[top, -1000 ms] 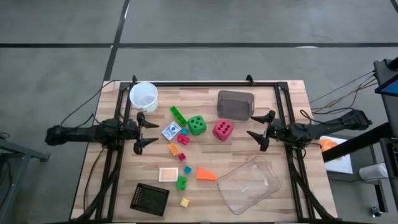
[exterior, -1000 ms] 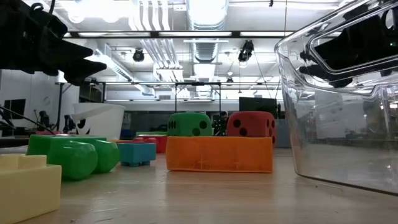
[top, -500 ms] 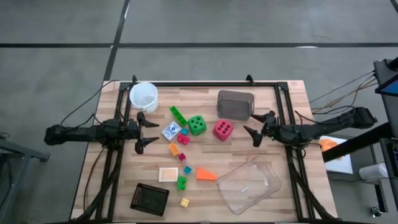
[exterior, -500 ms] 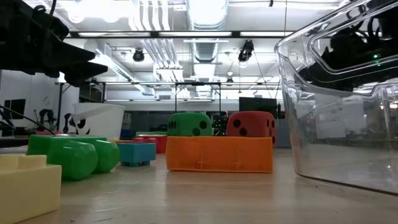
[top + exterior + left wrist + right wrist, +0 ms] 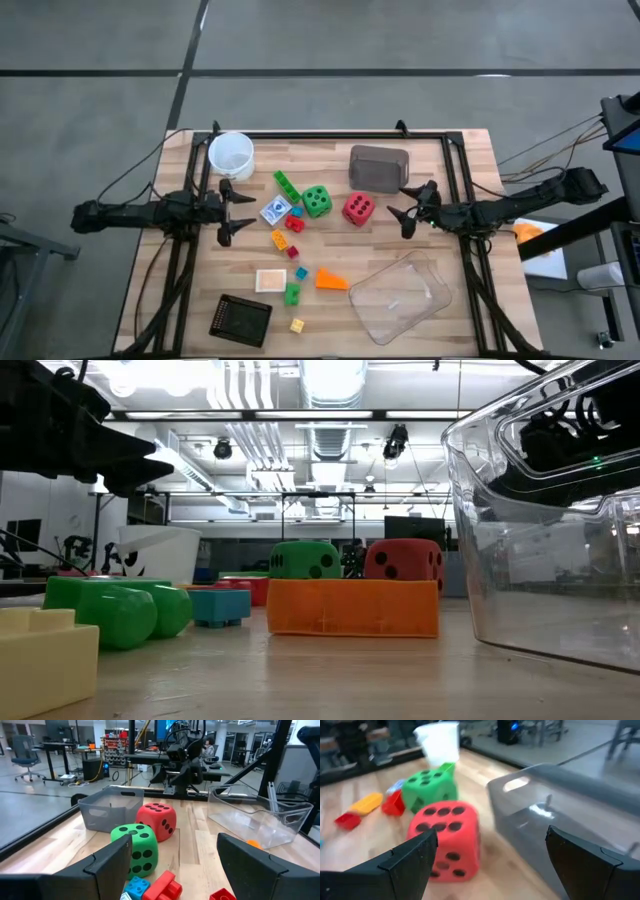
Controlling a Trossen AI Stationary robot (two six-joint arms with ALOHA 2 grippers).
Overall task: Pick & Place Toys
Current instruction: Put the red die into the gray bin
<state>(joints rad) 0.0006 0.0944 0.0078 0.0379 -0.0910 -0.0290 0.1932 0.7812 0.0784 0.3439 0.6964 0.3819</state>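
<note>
Two dice (image 5: 338, 205) sit mid-worktop between both arms; the bricks (image 5: 289, 250) lie nearer the left arm, the tray (image 5: 400, 296) nearer the right.

No legible text anywhere — only dots on the dice

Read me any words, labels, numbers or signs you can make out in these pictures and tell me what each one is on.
No text can be read in any view.
small white card: a blue mark is printed on it, too small to read.
red die and green die: black dots only, no numerals.
black pad: a fine grid pattern, no legible characters.
</note>
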